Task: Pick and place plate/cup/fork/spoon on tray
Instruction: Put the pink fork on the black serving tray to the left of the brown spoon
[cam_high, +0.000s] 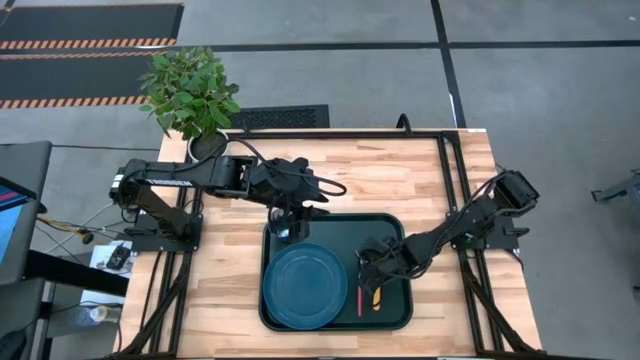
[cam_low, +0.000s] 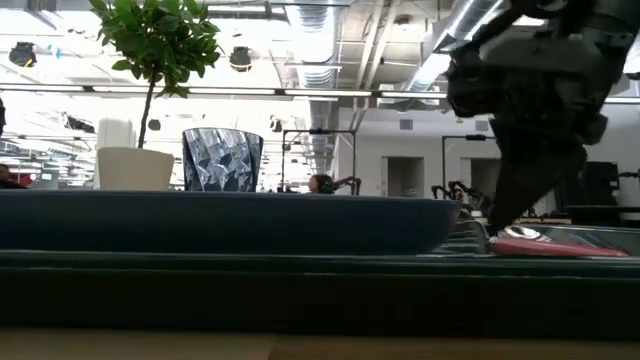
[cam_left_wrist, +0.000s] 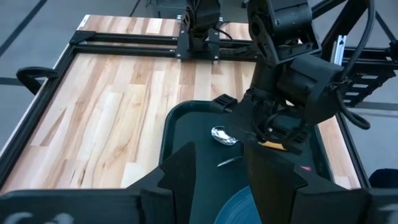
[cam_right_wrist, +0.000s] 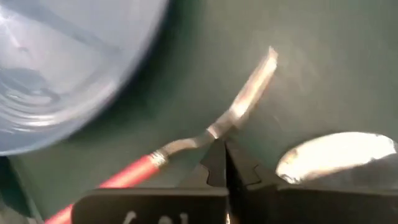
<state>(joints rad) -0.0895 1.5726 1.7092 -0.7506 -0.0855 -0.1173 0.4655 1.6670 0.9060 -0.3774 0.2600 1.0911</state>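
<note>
Tray (cam_high: 335, 222), dark green, round-cornered, carries round blue plate (cam_high: 306, 284), faceted cup (cam_high: 284, 230), red-handled fork (cam_right_wrist: 186, 146); right pincer (cam_right_wrist: 219, 160) pressed closed on fork's neck; left pincer (cam_left_wrist: 221, 177) parted, empty.

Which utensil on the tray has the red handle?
The metal-headed fork, lying nearer the dull blue round plate; the spoon beside it has an orange-yellow handle.

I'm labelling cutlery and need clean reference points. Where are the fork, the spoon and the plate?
fork (cam_right_wrist: 134, 172): right wrist view, on the red handle near the neck.
spoon (cam_left_wrist: 224, 135): left wrist view, on the shiny metal bowl.
plate (cam_high: 304, 285): high view, on the flat blue centre.
</note>
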